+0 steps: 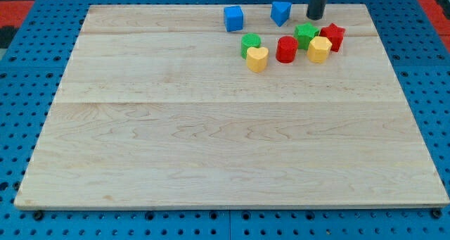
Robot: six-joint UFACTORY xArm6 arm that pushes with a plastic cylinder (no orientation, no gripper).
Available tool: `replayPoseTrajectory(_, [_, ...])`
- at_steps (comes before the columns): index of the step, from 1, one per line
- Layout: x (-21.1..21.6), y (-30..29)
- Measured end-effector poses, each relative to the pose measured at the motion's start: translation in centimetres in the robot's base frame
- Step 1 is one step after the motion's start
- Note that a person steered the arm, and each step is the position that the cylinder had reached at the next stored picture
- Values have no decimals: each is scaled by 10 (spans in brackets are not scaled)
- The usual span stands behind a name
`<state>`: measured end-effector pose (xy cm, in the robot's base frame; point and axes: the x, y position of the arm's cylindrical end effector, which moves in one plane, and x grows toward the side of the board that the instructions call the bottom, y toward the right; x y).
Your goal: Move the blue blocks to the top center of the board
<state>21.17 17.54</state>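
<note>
**Nudging the blue blocks toward the top center**

Looking first at the task's own things, we find the blue cube (233,18) near the top edge of the board, about on the middle line, and the second blue block (280,13), of a wedge-like shape, to its right, apart from it. Both already lie close to the top center. My tip (315,17) stands just to the view's right of the second blue block, not touching it as far as we can tell. This arm has no jaws, only the rod, so nothing is held.

We judge that a short, slow push toward the view's left would bring the second blue block nearer to the cube. The line of the push should stay above the cluster below: green cylinder (250,43), yellow heart (257,58), red cylinder (286,49), green block (306,34), yellow block (319,49) and red block (332,36), which sit near.

The desk (211,141) is pale wood, smooth, with much free room below. Around it we see a blue perforated surface (21,57).
</note>
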Motion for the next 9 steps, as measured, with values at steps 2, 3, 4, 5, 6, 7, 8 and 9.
replayPoseTrajectory(2, [-4,-132])
replayPoseTrajectory(3, [-2,-132])
replayPoseTrajectory(4, [-1,-130])
replayPoseTrajectory(5, [1,-95])
replayPoseTrajectory(6, [16,-61])
replayPoseTrajectory(7, [33,-64])
replayPoseTrajectory(8, [37,-77])
replayPoseTrajectory(9, [34,-130])
